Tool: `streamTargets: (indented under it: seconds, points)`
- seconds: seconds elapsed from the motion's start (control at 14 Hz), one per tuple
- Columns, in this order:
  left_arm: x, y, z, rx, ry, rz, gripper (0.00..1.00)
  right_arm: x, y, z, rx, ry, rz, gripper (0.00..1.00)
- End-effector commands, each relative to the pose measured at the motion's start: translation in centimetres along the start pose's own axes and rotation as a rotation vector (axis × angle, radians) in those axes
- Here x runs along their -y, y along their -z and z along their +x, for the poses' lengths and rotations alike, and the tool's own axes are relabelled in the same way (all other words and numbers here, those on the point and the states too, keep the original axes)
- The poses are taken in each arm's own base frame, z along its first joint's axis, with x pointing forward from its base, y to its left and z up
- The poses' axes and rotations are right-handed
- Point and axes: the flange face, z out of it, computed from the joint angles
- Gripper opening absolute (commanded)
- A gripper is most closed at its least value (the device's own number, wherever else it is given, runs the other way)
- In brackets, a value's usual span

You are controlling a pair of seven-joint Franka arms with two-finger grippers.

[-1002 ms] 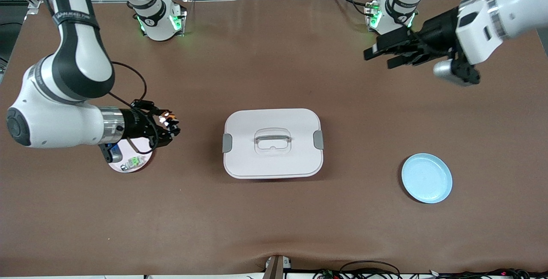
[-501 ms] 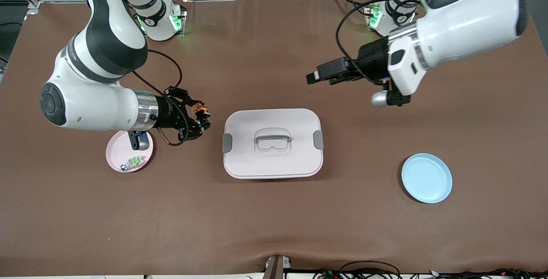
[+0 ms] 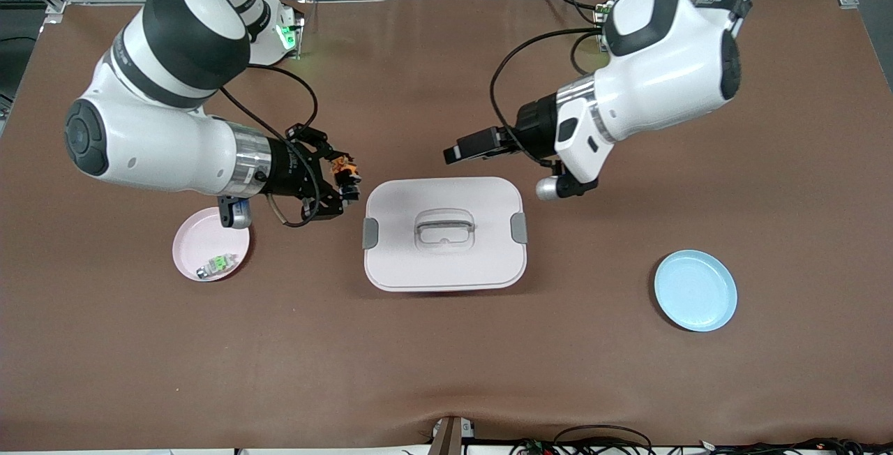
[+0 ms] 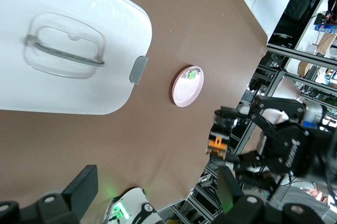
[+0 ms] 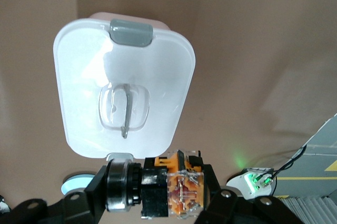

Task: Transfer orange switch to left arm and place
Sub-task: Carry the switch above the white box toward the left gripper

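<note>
gripping orange switch [image 5: 171, 184] – black body, orange cap – r gripper [image 3: 343, 184] clamped; l gripper [image 3: 460, 151] jaws apart.

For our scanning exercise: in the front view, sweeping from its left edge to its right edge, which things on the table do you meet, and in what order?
Pink plate with the green and silver switch → white lidded box → blue plate.

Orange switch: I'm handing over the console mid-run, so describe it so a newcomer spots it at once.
Find the big white box at mid-table; just off its end toward the right arm's side hangs the right gripper, shut. The orange switch is the tiny black-bodied part with an orange end pinched there. The only other switch is green and silver, lying on the pink plate.
</note>
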Motion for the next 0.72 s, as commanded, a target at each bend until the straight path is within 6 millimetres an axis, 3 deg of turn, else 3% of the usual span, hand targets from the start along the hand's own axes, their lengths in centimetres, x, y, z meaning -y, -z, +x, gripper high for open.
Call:
streamTargets:
  seconds: [0.0,0.14,0.29,0.64]
  points:
    - [-1.0,-1.9,-1.0,0.006,0.010,-0.032,1.00,0.4,0.2,-2.5,0.020,-0.043,0.015,0.00]
    - [-0.6,-3.4,-0.7,0.026,0.043,-0.051,1.00,0.6,-0.3,-3.5,0.026,-0.058,0.015,0.00]
    - [-1.2,-4.4,-1.8,0.028,0.034,-0.064,1.00,1.0,-1.1,-4.7,0.030,-0.076,0.034,0.00]
    - [-1.9,-5.6,-3.1,0.007,0.019,-0.086,1.00,1.9,-3.5,-7.1,0.027,-0.101,0.031,0.00]
